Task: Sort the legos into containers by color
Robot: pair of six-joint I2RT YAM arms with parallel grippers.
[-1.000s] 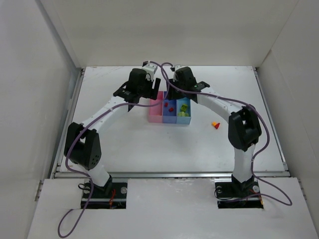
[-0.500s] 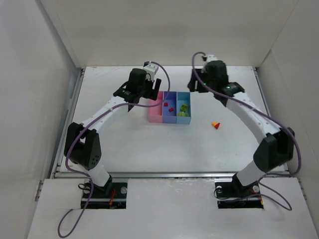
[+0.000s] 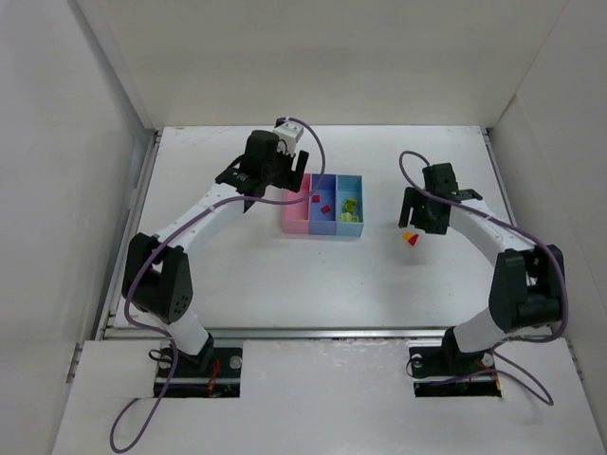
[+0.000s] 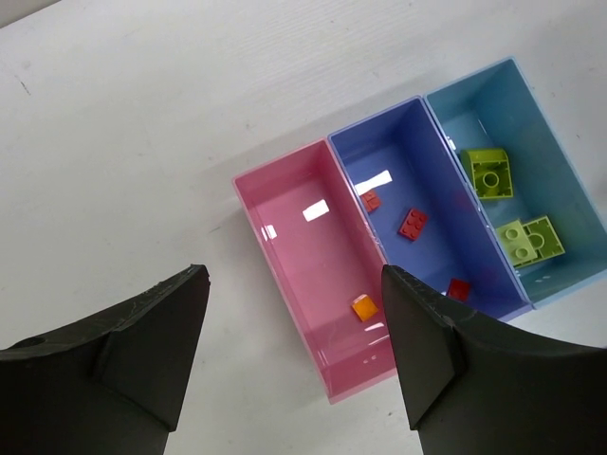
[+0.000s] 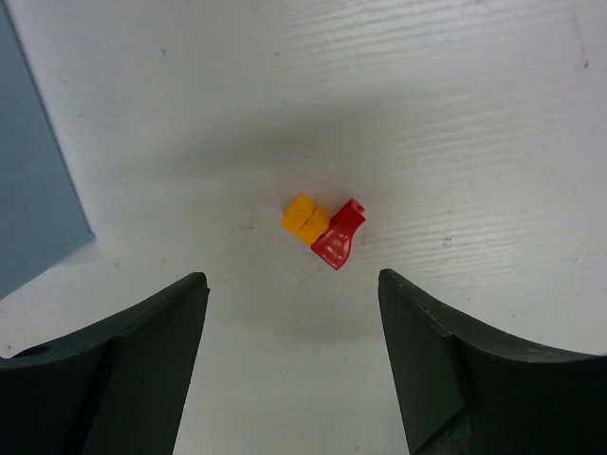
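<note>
Three joined containers sit mid-table: pink (image 4: 294, 227), medium blue (image 4: 444, 248) and light blue (image 4: 474, 118). The pink one holds an orange lego (image 4: 363, 308), the medium blue one three red legos (image 4: 413, 223), the light blue one yellow-green legos (image 4: 490, 172). My left gripper (image 4: 294, 280) hangs open over the pink bin's near end, empty. On the table right of the bins, an orange-yellow lego (image 5: 304, 218) touches a red lego (image 5: 339, 234). Above and just short of that pair, my right gripper (image 5: 292, 278) is open and holds nothing.
White walls (image 3: 104, 114) enclose the white table (image 3: 285, 275) on three sides. Purple cables (image 3: 303, 133) loop off both arms. The light blue bin's wall (image 5: 33, 190) shows at the left edge of the right wrist view.
The right arm swung from over the bins to the right and toward me, now above the loose pair, its jaws wider. The left arm stayed still.
</note>
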